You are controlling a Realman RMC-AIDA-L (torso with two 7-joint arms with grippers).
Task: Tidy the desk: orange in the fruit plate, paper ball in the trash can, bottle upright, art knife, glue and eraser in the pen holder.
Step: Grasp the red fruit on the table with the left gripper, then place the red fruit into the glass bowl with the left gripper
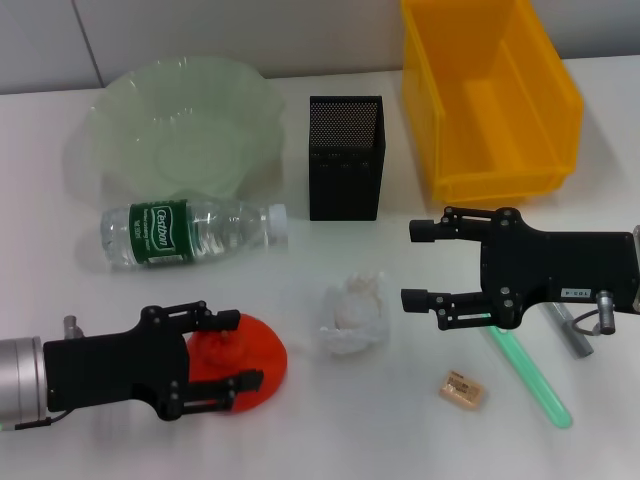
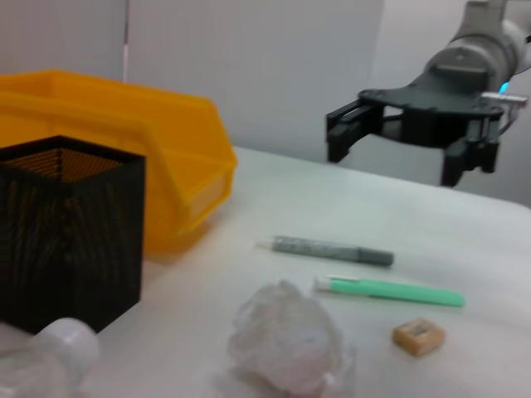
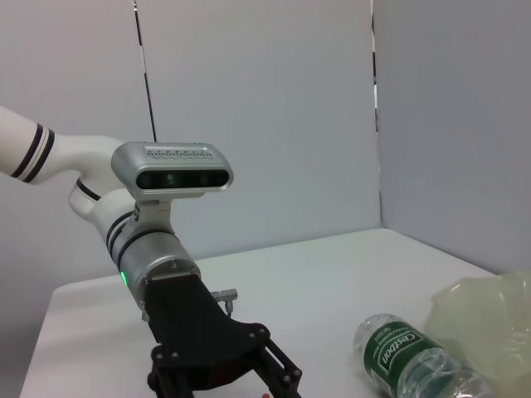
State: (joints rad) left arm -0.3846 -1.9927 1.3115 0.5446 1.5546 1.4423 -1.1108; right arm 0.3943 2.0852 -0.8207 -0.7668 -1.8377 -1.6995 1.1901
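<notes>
The orange lies at the front left of the table. My left gripper is open, with its fingers over the orange on either side. The clear water bottle with a green label lies on its side before the pale green fruit plate. The crumpled paper ball lies mid-table. My right gripper is open and empty, hovering right of the paper ball. The green art knife, the grey glue stick and the tan eraser lie at the front right. The black mesh pen holder stands at the back centre.
A yellow bin stands at the back right. The left wrist view shows the pen holder, the bin, the paper ball, the glue, the knife and the eraser. The right wrist view shows the bottle.
</notes>
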